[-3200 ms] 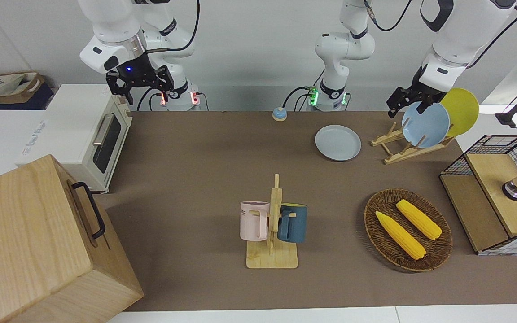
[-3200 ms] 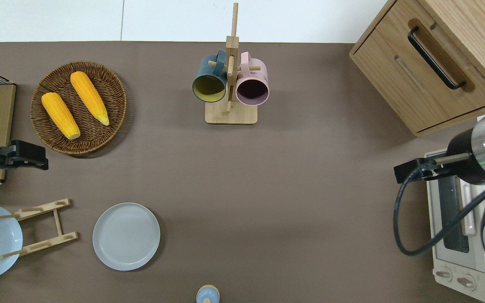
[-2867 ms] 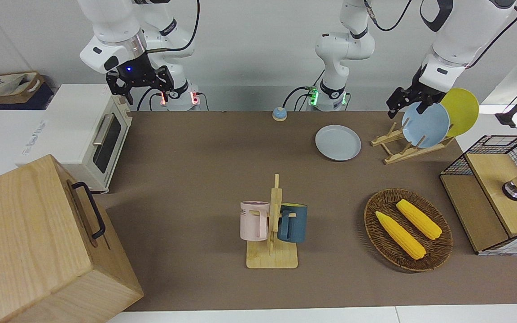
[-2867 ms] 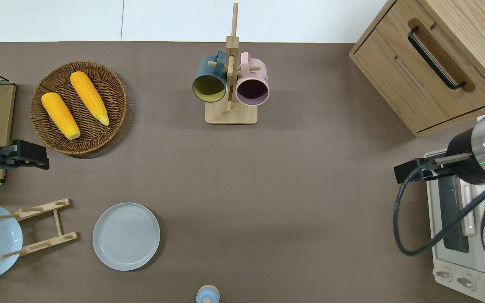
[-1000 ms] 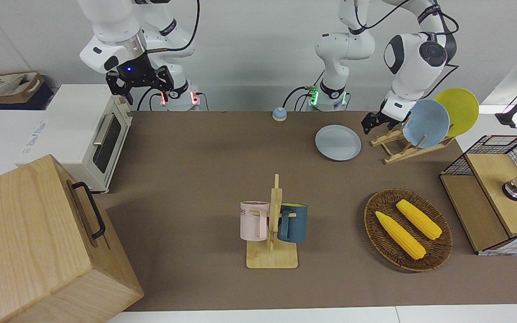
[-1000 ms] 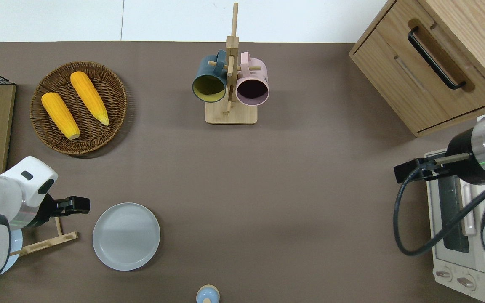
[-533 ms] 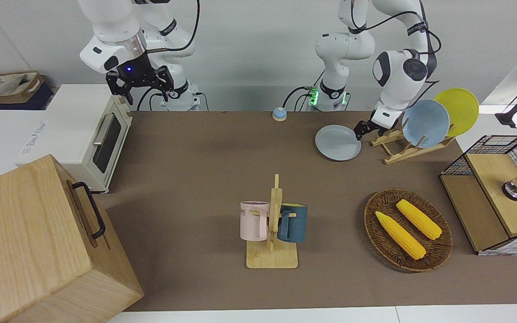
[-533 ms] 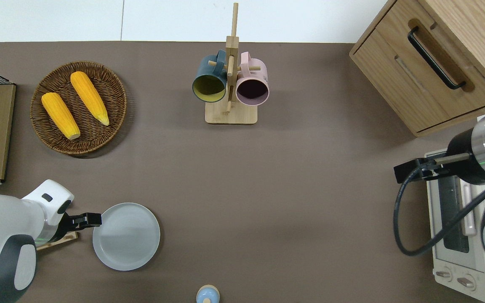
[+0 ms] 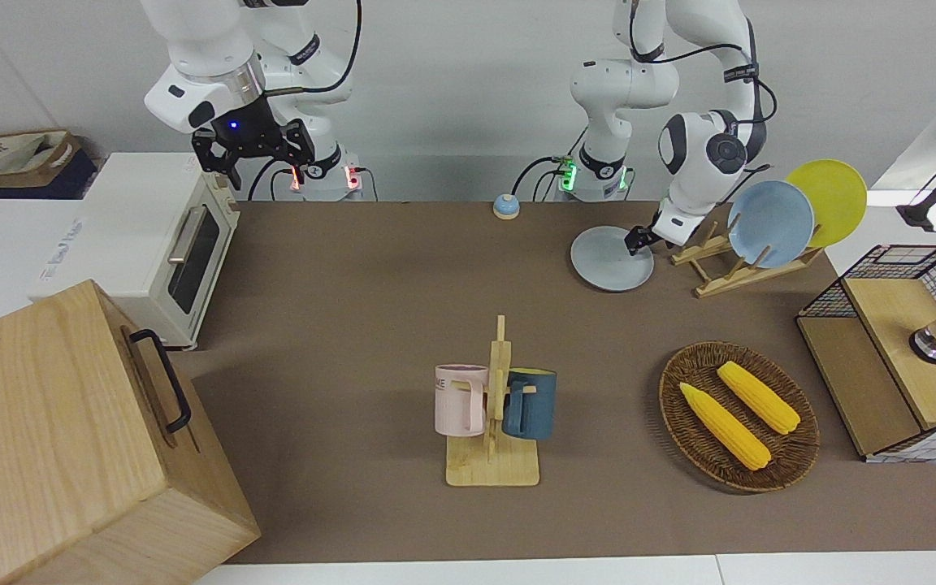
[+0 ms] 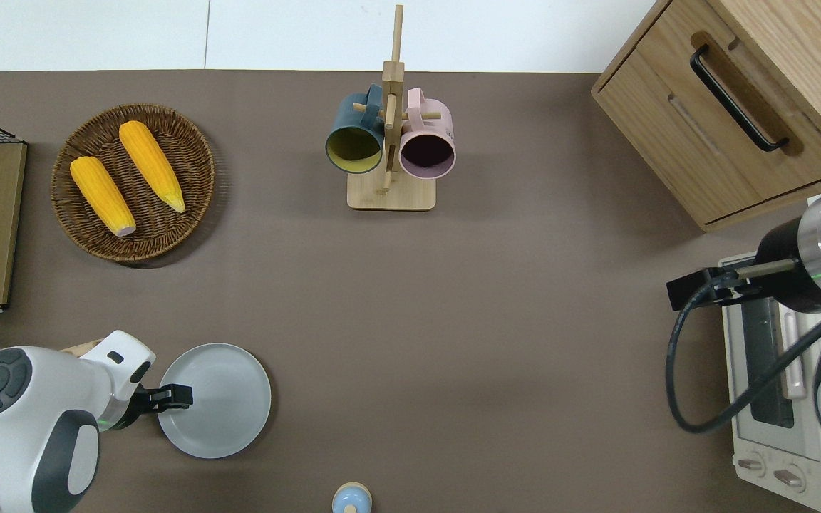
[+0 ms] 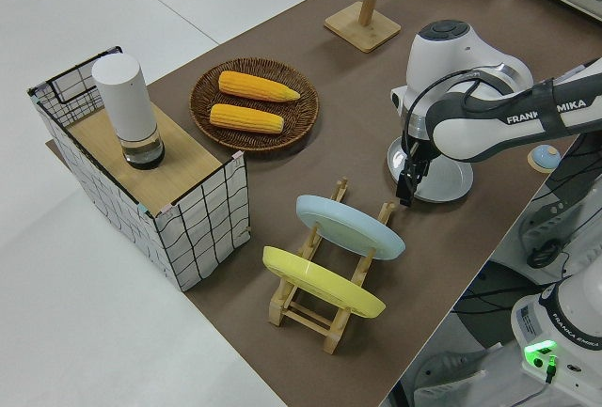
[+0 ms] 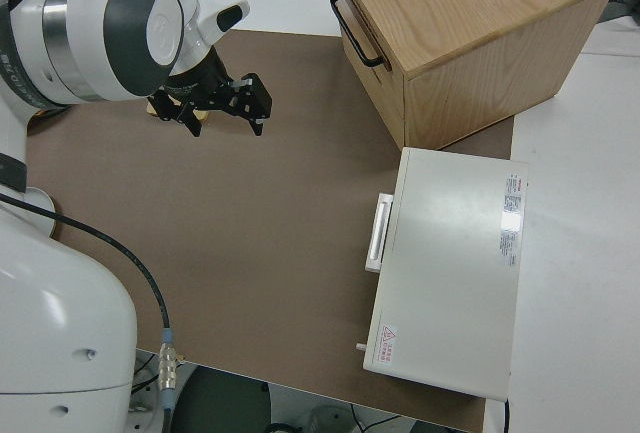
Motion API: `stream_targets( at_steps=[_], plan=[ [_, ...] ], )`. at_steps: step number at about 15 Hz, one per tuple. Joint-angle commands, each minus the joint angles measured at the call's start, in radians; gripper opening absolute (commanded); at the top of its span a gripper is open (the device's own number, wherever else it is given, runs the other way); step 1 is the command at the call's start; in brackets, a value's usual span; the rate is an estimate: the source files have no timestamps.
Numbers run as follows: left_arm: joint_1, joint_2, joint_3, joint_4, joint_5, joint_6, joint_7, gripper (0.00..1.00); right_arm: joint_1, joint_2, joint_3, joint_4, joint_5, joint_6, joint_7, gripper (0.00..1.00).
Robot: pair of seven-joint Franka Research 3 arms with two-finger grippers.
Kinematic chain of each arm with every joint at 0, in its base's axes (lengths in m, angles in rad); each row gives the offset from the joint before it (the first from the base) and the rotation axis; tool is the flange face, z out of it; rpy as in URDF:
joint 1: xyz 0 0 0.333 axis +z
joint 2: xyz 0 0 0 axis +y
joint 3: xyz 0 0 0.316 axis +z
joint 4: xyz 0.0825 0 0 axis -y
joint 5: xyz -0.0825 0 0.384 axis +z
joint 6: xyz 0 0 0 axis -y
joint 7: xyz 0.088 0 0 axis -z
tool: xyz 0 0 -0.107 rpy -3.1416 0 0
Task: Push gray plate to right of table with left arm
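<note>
Gray plate (image 10: 221,399) is lying on the table (image 10: 453,320) at 8 o'clock from the mug rack (image 10: 389,142). I am positioning my left gripper (image 10: 181,397) over its 9 o'clock rim; fingers open. My right arm is parked.

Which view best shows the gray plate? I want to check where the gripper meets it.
Overhead: the whole gray plate shows, left gripper at its rim. Front view shows it slanted; left side view mostly hides it under the arm; right side view misses it.
</note>
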Motion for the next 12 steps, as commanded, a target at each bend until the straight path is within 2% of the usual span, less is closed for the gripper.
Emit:
stream_targets(
  at_steps=[1,2,3,4,6,8,12],
  plan=[
    [-0.009,0.047,0.000,-0.016,-0.050,0.073,-0.010,0.97,-0.019,-0.003,0.014,0.008,0.004,-0.015,0.002,0.983],
    [-0.015,0.052,0.002,-0.016,-0.052,0.074,-0.003,0.84,-0.019,-0.003,0.012,0.008,0.004,-0.015,0.002,0.983],
    [-0.017,0.051,0.000,-0.014,-0.052,0.061,0.000,0.59,-0.019,-0.003,0.014,0.008,0.004,-0.015,0.002,0.983],
    [-0.017,0.046,0.002,-0.014,-0.052,0.058,0.000,0.44,-0.019,-0.003,0.014,0.008,0.004,-0.015,0.002,0.983],
    [-0.017,0.041,0.000,-0.012,-0.052,0.054,0.000,0.20,-0.019,-0.003,0.014,0.008,0.004,-0.015,0.002,0.983],
    [-0.020,0.035,0.000,-0.011,-0.052,0.051,0.000,0.08,-0.019,-0.003,0.014,0.008,0.004,-0.015,0.002,0.983],
    [-0.026,0.031,0.000,-0.008,-0.052,0.047,0.000,0.02,-0.019,-0.003,0.014,0.008,0.004,-0.015,0.002,0.983]
  ],
)
